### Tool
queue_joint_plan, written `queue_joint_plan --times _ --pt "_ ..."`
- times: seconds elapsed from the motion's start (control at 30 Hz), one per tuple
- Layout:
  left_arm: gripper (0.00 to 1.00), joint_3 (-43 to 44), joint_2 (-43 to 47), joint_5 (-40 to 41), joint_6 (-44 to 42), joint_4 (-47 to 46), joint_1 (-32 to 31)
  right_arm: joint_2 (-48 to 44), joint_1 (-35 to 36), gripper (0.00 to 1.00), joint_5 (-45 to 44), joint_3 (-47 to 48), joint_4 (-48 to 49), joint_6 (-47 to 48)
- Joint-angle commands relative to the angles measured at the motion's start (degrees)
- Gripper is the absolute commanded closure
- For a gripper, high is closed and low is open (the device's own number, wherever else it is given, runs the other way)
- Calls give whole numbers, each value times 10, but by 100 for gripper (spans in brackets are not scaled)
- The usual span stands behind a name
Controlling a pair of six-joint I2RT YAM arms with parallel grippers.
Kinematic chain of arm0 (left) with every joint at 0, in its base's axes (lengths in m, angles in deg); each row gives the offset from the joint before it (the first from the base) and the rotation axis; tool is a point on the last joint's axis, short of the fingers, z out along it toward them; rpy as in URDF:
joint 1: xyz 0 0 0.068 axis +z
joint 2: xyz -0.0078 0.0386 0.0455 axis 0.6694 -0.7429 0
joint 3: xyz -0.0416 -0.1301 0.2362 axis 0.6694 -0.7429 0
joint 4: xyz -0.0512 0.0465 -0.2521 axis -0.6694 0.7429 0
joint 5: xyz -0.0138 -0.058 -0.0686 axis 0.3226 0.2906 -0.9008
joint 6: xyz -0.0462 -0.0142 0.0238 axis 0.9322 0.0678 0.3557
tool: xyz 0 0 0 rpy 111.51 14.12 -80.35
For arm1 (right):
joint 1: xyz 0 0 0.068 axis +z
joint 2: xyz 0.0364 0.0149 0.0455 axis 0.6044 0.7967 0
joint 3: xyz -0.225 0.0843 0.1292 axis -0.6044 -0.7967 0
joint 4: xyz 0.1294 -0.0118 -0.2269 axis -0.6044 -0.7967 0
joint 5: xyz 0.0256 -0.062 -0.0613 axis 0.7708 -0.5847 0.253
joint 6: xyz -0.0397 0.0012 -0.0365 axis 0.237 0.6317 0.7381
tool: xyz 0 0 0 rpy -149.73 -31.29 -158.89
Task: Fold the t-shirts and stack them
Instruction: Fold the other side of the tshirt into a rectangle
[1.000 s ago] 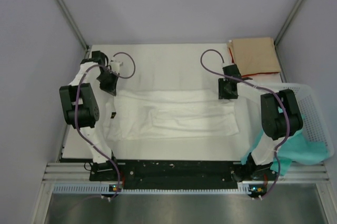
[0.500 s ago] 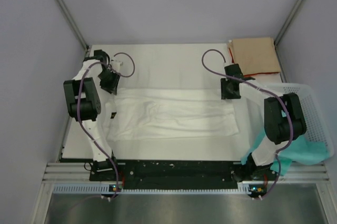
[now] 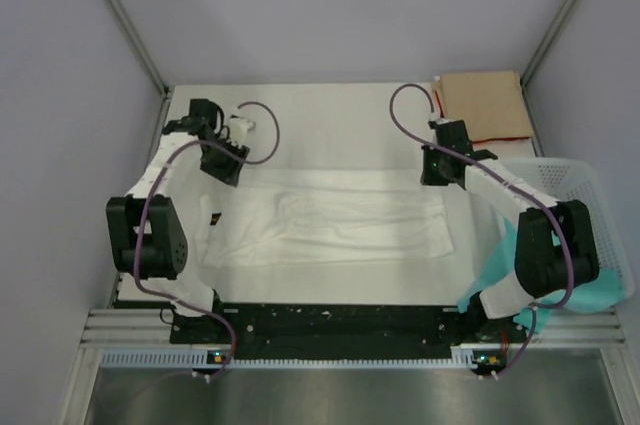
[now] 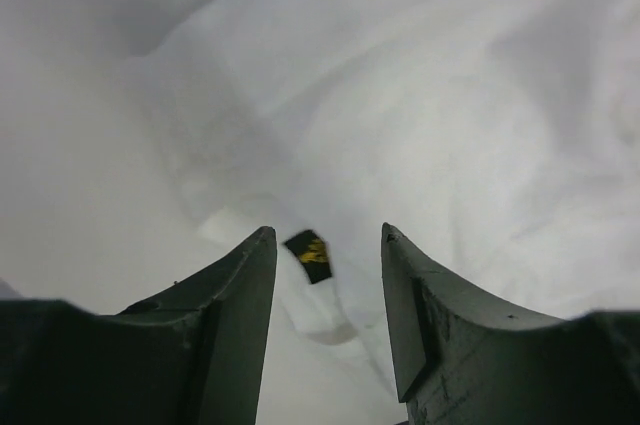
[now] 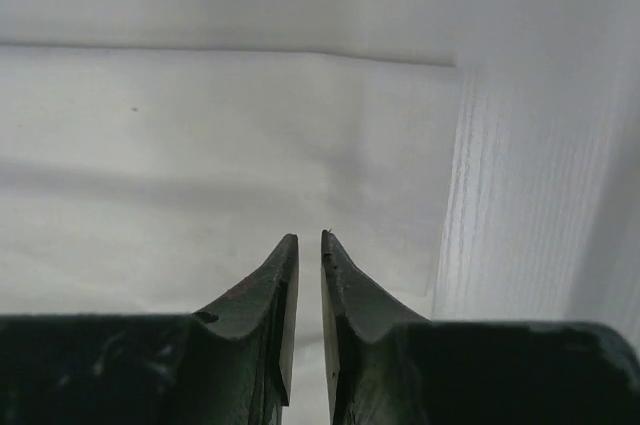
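White bench (image 3: pixel 330 120), grey walls (image 3: pixel 350 15). White t-shirt (image 3: pixel 340 225) spread between left claw (image 4: pixel 325 240), parted over neck label (image 4: pixel 308 256), and right claw (image 5: pixel 308 240), nearly closed, empty. Tan t-shirt (image 3: pixel 485 105) beyond right claw. Risk: lopsided fold from uneven grips.

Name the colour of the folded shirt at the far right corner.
Tan shirt, red edge; top external.

White t-shirt (image 3: pixel 330 225), tan t-shirt (image 3: pixel 487 105) with red edge, teal cloth (image 3: pixel 600 295), white mesh basket (image 3: pixel 605 215), black-and-yellow label (image 4: pixel 309 253)
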Motion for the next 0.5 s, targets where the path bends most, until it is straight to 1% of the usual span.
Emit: queue_joint_plan --times 0.0,0.03,0.1,0.23,0.37,0.47 --pt "49 -102 61 -67 -49 8 -125 32 -3 87 13 -13 24 -35" --pt "49 -121 62 -69 -51 1 -153 45 -8 89 -1 -12 24 -40" --pt "48 -149 52 -65 -49 -21 -197 66 -13 91 -3 -12 21 -45" --pt "48 -181 18 -64 -57 -55 -254 81 -17 94 -33 -20 16 -48" --pt "51 -215 8 -73 -98 -46 -287 75 -18 95 -67 -19 1 -36" --pt "52 -242 27 -82 -140 -23 -289 61 -18 94 -95 -17 -15 -22"
